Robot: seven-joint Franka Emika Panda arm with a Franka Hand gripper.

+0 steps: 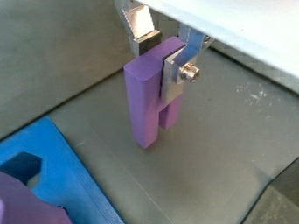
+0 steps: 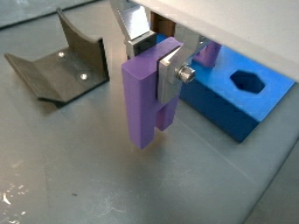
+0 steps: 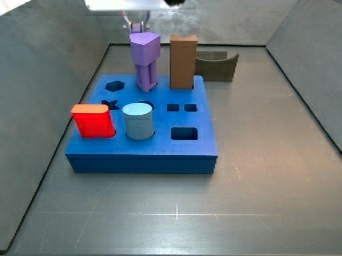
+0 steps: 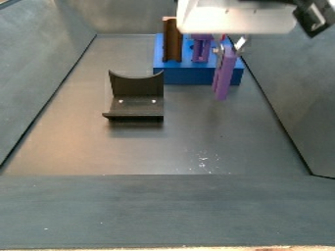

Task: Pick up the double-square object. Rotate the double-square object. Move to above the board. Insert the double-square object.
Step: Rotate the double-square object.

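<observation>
My gripper (image 1: 163,54) is shut on the double-square object (image 1: 142,101), a purple grooved block hanging upright with its top end between the fingers. It also shows in a wrist view (image 2: 140,101) and a side view (image 4: 225,74). It hangs over the grey floor beside the board (image 1: 59,166), not above it. The board is a blue slab with shaped holes (image 2: 233,109), (image 3: 140,160), (image 4: 177,67). In a side view the gripper (image 3: 135,25) is behind the board's far edge, and the held block is mostly hidden by a purple prism.
On the board stand a purple pointed prism (image 3: 143,60), a tall brown block (image 3: 183,60), a red block (image 3: 92,121) and a light-blue cylinder (image 3: 138,120). The dark fixture (image 2: 59,70), (image 4: 133,98) stands on the floor beyond the board. Grey walls surround the floor.
</observation>
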